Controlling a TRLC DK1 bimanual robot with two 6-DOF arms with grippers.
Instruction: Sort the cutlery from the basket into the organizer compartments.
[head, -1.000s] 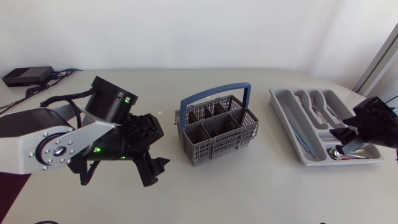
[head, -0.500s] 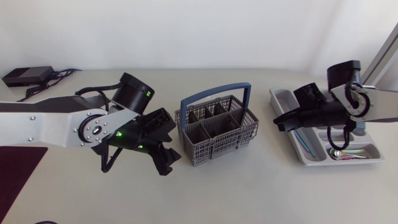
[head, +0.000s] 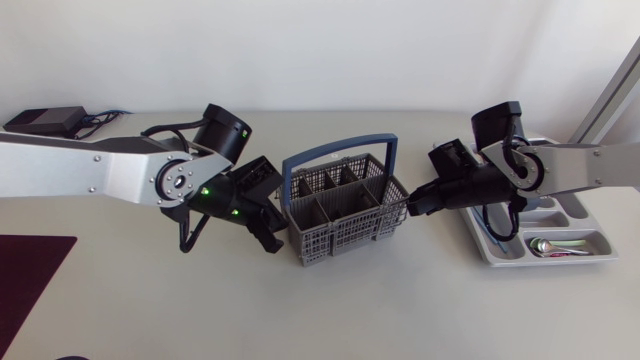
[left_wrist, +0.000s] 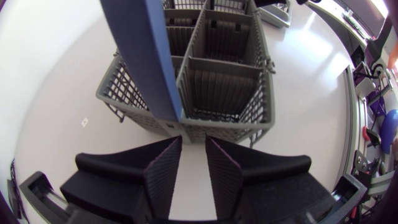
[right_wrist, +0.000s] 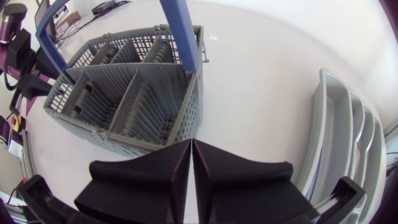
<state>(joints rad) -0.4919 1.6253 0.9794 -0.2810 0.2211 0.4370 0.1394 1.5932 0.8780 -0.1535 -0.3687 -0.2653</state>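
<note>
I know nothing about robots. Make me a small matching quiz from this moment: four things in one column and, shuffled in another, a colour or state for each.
Column one:
1. left tool
2. right tool
3. basket handle
4. organizer

Column two:
A. blue
B. shut tight, holding nothing
C. has cutlery lying in it
D. open a crack, holding nothing

Pairs: 1-D, 2-B, 3-A, 4-C.

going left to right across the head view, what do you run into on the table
left jaws → basket → right jaws → organizer
</note>
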